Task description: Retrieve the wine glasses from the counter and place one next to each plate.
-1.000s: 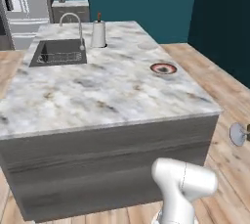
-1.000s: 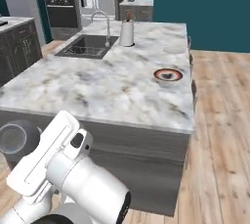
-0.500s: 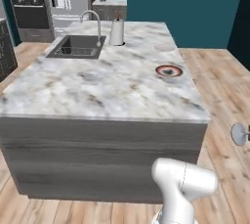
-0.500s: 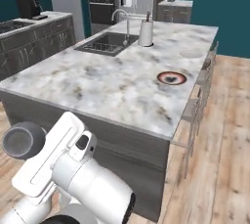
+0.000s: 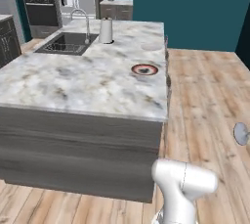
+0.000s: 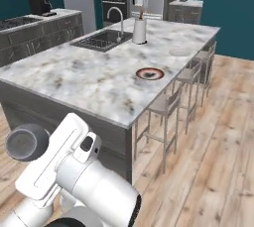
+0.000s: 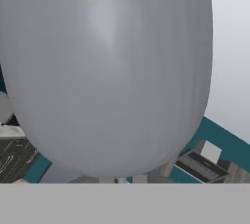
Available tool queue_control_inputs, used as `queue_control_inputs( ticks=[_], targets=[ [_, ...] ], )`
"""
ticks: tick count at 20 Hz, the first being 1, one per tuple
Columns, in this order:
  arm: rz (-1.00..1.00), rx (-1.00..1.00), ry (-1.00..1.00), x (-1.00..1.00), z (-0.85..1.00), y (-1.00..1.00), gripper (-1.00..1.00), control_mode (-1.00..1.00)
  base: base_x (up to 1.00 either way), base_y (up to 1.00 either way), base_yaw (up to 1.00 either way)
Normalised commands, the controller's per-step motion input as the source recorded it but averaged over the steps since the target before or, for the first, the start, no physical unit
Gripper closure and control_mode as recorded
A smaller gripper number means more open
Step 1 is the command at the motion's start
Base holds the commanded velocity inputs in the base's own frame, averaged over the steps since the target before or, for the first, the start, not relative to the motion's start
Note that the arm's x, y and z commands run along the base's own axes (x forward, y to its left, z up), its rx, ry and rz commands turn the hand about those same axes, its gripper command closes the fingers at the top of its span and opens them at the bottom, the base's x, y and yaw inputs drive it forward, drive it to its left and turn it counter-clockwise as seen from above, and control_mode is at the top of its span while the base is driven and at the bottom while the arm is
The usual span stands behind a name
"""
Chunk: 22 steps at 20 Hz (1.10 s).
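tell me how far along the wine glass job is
Done: nothing yet. No glass stands beside the red-rimmed plate or the off-white plate on the island. In hand: one wine glass, close up against the hand camera, apparently held in the shut pincer. Left: set it by a plate, then fetch the second glass.

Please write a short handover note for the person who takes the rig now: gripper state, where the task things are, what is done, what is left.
Gripper: shut on a wine glass; its grey bowl sits close in front of the hand camera, fingers hidden behind it.
Plates: the red-rimmed plate lies on the marble island near the stool side; the off-white plate lies farther along the same edge.
Done: no glass stands beside either plate yet.
Left: set this glass next to one plate, then fetch the other glass for the other plate.
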Motion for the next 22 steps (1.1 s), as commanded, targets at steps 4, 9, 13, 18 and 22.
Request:
queue_control_inputs(
  ticks=[4, 9, 13, 18, 22],
  targets=[
    [0.00, 0.00, 0.00, 0.00, 0.00, 0.00, 1.00, 1.00, 0.00, -1.00, 0.18],
    [0.00, 0.00, 0.00, 0.00, 0.00, 0.00, 1.00, 1.00, 0.41, -1.00, 0.25],
    [0.00, 0.00, 0.00, 0.00, 0.00, 0.00, 1.00, 1.00, 0.97, -0.99, 0.35],
    [0.00, 0.00, 0.00, 0.00, 0.00, 0.00, 1.00, 1.00, 1.00, -0.95, 0.33],
    [0.00, 0.00, 0.00, 0.00, 0.00, 0.00, 1.00, 1.00, 1.00, -1.00, 0.28]
  ],
)
